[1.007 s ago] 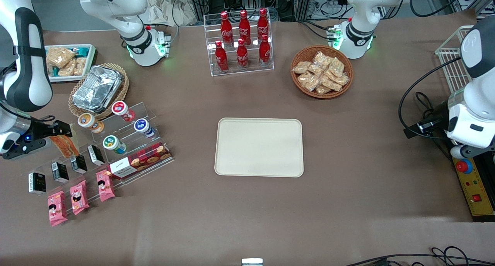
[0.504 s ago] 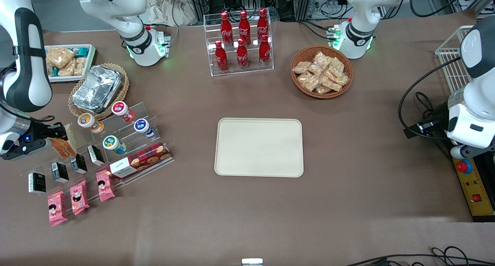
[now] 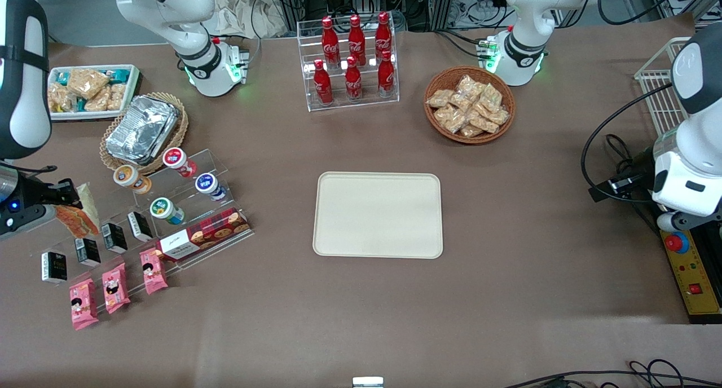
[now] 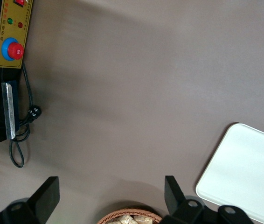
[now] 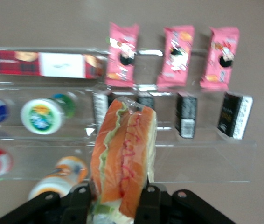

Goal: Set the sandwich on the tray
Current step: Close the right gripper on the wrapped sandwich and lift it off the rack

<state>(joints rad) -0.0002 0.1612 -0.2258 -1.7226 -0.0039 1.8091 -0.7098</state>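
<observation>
My right gripper (image 3: 63,204) hangs at the working arm's end of the table, above the clear stepped display rack, shut on the sandwich (image 3: 76,213). In the right wrist view the sandwich (image 5: 125,156) is a clear-wrapped wedge with orange and green layers, pinched between the two black fingers (image 5: 78,200) of the gripper (image 5: 115,203). The cream tray (image 3: 378,215) lies flat and bare at the table's middle, well away from the gripper. Its corner also shows in the left wrist view (image 4: 244,175).
Beneath the gripper stands the clear stepped rack (image 3: 186,207) with yogurt cups, small black boxes (image 3: 84,251), a cookie box (image 3: 203,234) and pink snack packs (image 3: 115,281). A foil tray in a wicker basket (image 3: 141,129), a cola bottle rack (image 3: 351,61) and a snack basket (image 3: 469,105) stand farther from the camera.
The gripper has drawn the sandwich up and outward, away from the rack and toward the working arm's edge of the table. Nothing else has moved.
</observation>
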